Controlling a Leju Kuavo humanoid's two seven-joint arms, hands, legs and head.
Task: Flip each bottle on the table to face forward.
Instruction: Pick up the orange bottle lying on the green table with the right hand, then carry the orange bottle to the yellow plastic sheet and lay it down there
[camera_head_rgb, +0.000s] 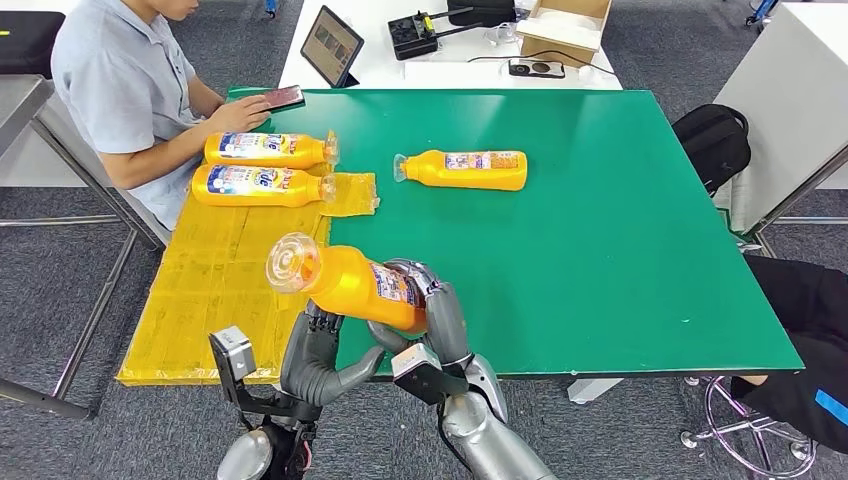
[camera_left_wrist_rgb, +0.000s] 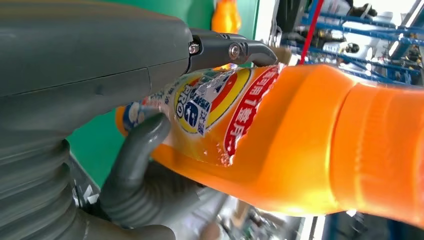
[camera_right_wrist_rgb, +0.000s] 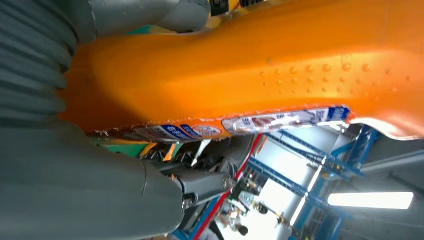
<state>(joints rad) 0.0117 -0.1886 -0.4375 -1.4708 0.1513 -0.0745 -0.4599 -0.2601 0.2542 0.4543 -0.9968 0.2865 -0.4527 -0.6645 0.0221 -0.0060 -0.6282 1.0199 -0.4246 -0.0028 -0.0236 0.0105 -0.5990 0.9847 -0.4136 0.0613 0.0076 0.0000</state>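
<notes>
A: Head view — status?
B: The right hand holds one bottle (camera_head_rgb: 345, 285) off the table (camera_head_rgb: 600, 250), above its near edge, clear cap aimed up and left. Left hand (camera_head_rgb: 318, 352) is open beside it; right hand (camera_head_rgb: 432, 310) wraps the base end. Two bottles lie side by side, labels up, on the yellow mat (camera_head_rgb: 215, 290). A fourth (camera_head_rgb: 465, 169) lies alone on the green, well apart.

A: Left wrist view?
B: The left hand's thumb (camera_left_wrist_rgb: 137, 150) and one dark finger (camera_left_wrist_rgb: 235, 50) stand open beside the labelled body (camera_left_wrist_rgb: 280, 135).

A: Right wrist view?
B: The right hand (camera_right_wrist_rgb: 75, 150) presses the bottle's plain side (camera_right_wrist_rgb: 240, 70); the label edge shows along one seam. How far those fingers close cannot be told here.

A: Step in hand?
B: Judged mid-flip — the bottle is being turned in the right hand. Next move calls for rolling it label-up, then laying it on the mat beside the other two. The lone bottle remains.
</notes>
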